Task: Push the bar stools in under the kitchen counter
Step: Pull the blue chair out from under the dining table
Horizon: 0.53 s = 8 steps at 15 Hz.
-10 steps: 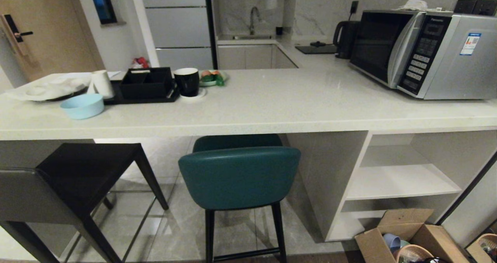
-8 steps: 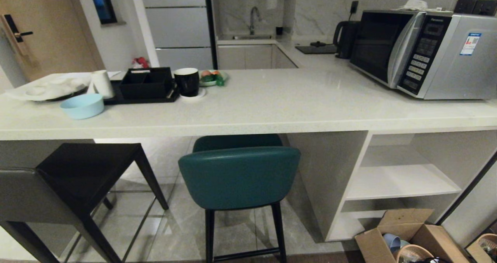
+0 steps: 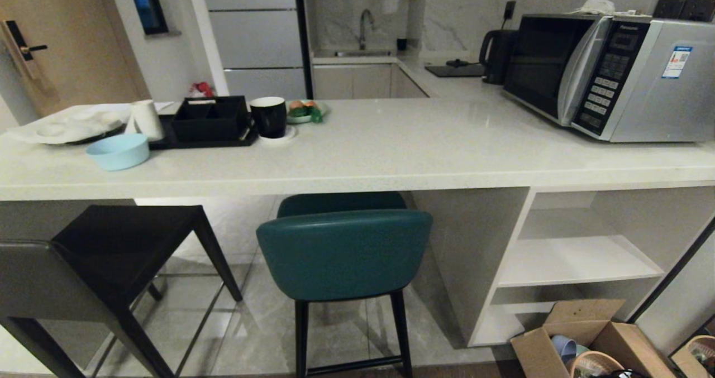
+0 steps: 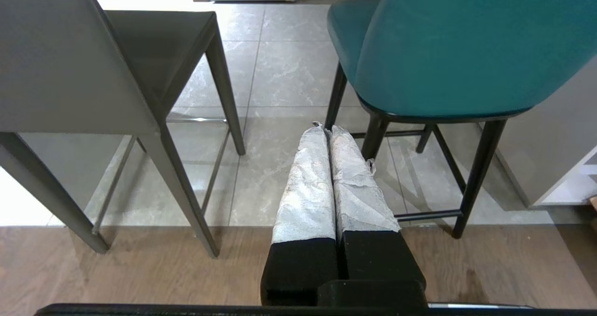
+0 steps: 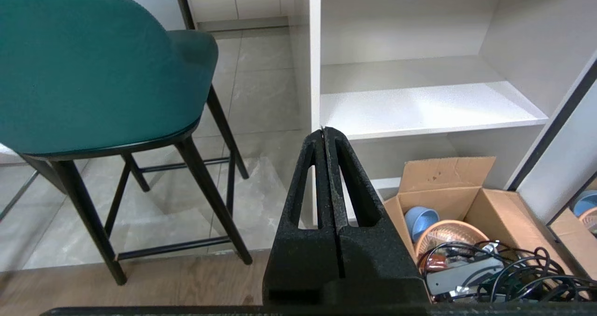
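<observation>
The kitchen counter (image 3: 391, 154) runs across the whole scene, a thick pale speckled slab with open white shelf cubbies (image 3: 570, 255) under its right end. The teal stool (image 3: 343, 252) stands near the middle, just left of the cubby panel: the far part of its seat sits under the slab's near edge, while its curved back stays out on the near side. The dark grey stool (image 3: 106, 266) stands to the left, turned at an angle, its seat mostly out in front of the counter and its low back nearest the robot. On the counter's left part lie a light blue bowl (image 3: 118, 151), a black tray (image 3: 209, 122), a black mug (image 3: 268, 117) and a white cup (image 3: 147, 119); a microwave (image 3: 609, 76) stands at the right, with a kettle (image 3: 496, 55) behind it. A cardboard box (image 3: 586, 344) of odds and ends sits on the floor near the cubbies. Neither arm shows from the head camera. The left gripper (image 4: 325, 128) hangs low over the floor between the two stools, its wrapped fingers (image 4: 308, 180) pressed together and grasping nothing. The right gripper (image 5: 325, 131) hangs low between the teal stool and the cubbies, its black fingers (image 5: 310, 176) likewise clenched on nothing.
</observation>
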### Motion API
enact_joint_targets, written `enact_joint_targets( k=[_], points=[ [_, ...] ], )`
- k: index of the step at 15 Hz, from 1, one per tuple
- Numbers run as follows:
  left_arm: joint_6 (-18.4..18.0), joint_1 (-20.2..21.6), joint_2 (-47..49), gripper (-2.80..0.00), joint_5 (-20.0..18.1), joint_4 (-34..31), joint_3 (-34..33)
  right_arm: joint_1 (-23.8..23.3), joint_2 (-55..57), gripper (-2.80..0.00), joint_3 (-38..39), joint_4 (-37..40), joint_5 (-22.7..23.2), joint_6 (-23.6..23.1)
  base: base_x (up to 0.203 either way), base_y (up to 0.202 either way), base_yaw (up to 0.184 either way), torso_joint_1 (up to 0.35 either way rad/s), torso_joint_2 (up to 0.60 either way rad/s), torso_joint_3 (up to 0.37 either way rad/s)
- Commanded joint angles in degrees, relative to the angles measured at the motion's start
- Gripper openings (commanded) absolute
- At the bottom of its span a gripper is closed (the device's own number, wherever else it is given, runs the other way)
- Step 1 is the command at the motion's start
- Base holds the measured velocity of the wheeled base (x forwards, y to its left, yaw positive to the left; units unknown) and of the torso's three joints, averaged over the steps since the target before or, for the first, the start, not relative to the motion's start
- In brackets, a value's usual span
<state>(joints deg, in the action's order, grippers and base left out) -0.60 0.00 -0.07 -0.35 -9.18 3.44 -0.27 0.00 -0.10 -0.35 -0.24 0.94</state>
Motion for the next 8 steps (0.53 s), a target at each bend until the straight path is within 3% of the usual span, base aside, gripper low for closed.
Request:
enact_joint_targets(
  k=[1,8],
  points=[
    [0.0,0.0,-0.1,-2.80,0.0,0.0,0.0,0.0,0.1,-2.80,0.0,0.0,0.0,0.0,0.000,0.000,0.000,-0.123,0.29,0.165],
    [0.0,0.0,-0.1,-2.80,0.0,0.0,0.0,0.0,0.1,-2.80,0.0,0.0,-0.1,0.1,0.000,0.000,0.000,-0.179,0.45,0.263]
  ],
)
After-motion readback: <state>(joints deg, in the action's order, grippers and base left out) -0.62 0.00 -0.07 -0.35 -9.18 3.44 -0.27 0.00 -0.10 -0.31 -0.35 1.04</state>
